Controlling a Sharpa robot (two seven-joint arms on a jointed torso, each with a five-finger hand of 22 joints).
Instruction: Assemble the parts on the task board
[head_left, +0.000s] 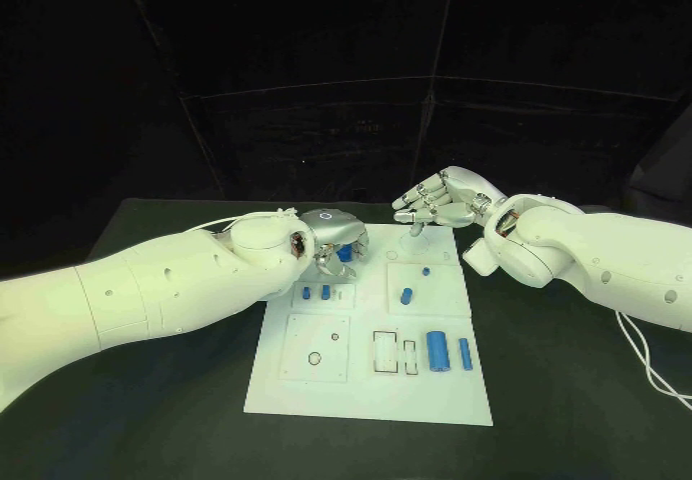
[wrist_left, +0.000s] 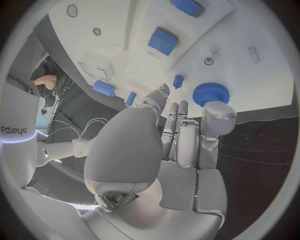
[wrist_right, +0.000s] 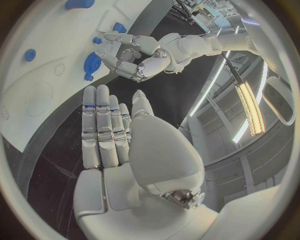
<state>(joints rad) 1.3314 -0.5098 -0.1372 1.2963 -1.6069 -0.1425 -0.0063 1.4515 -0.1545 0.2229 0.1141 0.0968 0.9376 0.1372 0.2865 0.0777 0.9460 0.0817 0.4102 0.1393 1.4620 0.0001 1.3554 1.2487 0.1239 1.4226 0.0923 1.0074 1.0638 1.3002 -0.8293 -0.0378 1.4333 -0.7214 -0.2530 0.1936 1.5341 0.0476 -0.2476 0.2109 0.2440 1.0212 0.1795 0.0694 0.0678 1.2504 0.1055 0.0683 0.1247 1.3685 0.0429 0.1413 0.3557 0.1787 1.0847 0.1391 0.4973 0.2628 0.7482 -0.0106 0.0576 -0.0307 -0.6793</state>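
While several blue parts lie loose on the task board, assembly looks unfinished. Left hand rests fingers at a round blue part, grip unclear. Right hand hovers empty, fingers loosely curled.

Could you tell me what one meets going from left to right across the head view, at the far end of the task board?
Left robot hand over the board's far-left corner → bare white task board → right robot hand above the far-right corner.

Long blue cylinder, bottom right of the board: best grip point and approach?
Take the long blue cylinder across its middle, coming from above. It seems to lie flat on the task board, with clear board on its right side, so fingers can likely straddle its round sides. The right hand looks closer.
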